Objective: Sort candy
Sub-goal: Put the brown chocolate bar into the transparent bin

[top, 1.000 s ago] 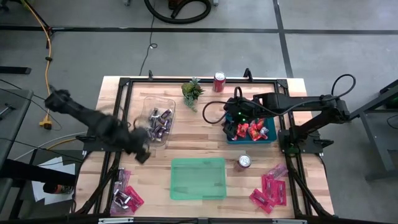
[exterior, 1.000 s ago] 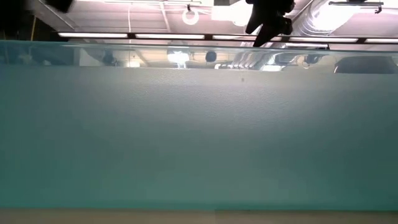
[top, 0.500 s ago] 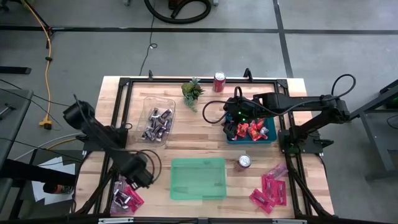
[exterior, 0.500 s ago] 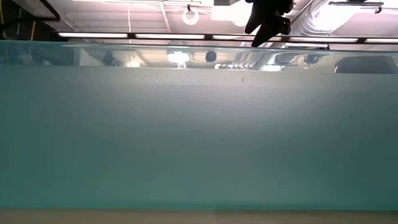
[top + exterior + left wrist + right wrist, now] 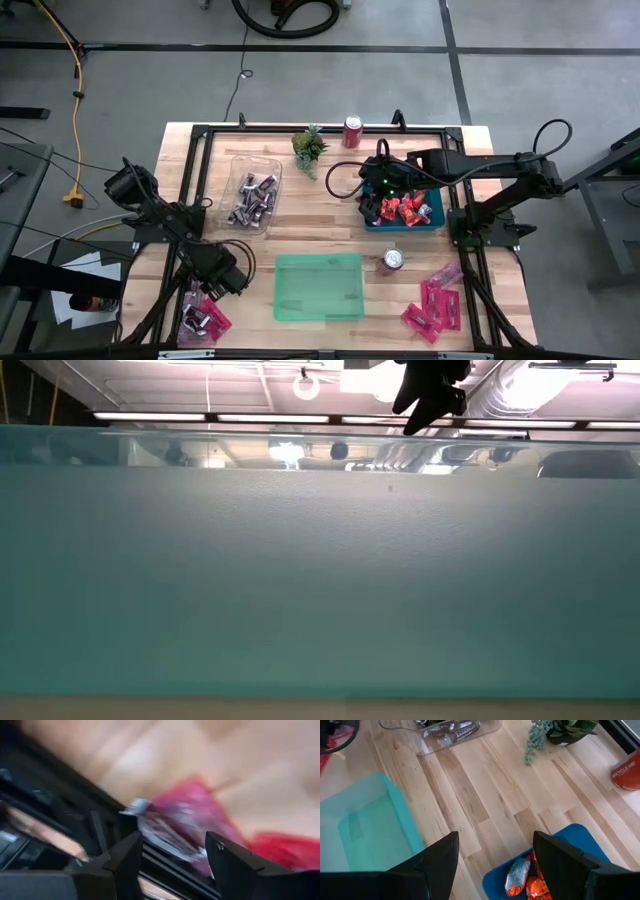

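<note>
My left gripper [image 5: 222,281] [image 5: 172,855] is open and hovers over the near-left pile of candy [image 5: 203,315]. In its blurred wrist view a pink-red packet [image 5: 200,815] and a brown-and-silver bar [image 5: 150,820] lie on the wood beyond the fingers. My right gripper [image 5: 375,197] [image 5: 495,865] is open above the blue tray [image 5: 432,222], which holds red-orange packets [image 5: 520,875]. A clear tray [image 5: 240,168] holds dark bars [image 5: 255,195]. More pink-red packets [image 5: 435,305] lie near the right corner.
A green tray [image 5: 318,287] sits near the table's middle and its wall fills the low view [image 5: 320,560]. One soda can [image 5: 393,260] stands right of it, another [image 5: 352,130] at the far edge beside a small plant [image 5: 310,145]. Black frame rails run along the table's sides.
My left gripper has swung from beside the clear tray toward the table's near edge. It came down over the near-left candy pile, moving fast at first, then more slowly. The right arm and the candy have not moved.
</note>
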Robot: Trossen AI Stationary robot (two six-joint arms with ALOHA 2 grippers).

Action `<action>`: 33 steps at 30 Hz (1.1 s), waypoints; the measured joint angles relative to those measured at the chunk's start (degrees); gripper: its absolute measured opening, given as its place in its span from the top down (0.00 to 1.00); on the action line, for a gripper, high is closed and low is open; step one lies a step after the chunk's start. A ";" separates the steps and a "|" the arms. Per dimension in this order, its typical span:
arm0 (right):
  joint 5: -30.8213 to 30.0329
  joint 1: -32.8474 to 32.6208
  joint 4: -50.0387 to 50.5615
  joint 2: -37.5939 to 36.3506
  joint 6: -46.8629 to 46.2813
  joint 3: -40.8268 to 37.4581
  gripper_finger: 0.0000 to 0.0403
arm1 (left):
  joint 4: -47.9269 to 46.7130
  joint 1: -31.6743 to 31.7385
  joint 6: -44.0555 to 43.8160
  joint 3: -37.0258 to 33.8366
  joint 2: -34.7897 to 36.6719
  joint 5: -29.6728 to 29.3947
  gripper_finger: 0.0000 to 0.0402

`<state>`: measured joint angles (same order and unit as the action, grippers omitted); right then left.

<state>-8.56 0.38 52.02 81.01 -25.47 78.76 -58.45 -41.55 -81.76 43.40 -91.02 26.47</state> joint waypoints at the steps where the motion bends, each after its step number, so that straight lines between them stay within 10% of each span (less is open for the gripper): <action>1: 0.00 0.00 0.01 0.00 0.00 0.00 0.38 | -0.02 -0.11 -0.32 -0.80 -0.01 0.20 0.49; 11: -0.03 0.00 0.01 0.00 -0.40 0.00 0.38 | 2.51 -0.12 -2.10 -4.15 0.03 1.29 0.53; 18: -0.04 -0.04 0.01 0.00 -0.61 0.00 0.38 | 5.63 -0.19 -2.11 -4.01 -0.01 0.59 0.92; 22: -0.04 -0.04 0.04 0.00 -1.47 0.00 0.38 | 4.81 0.04 -1.17 -1.88 2.56 -3.38 0.97; 29: 4.46 -0.04 -1.41 0.00 0.74 0.00 0.38 | -2.74 1.58 -4.22 6.40 15.78 -19.34 1.00; 33: 11.16 -0.04 -5.44 0.00 2.89 0.00 0.38 | -1.79 1.66 -4.54 11.64 25.52 -40.05 1.00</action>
<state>2.60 0.34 46.57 81.01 -22.58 78.76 -60.23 -39.90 -86.30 55.04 -65.50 -13.58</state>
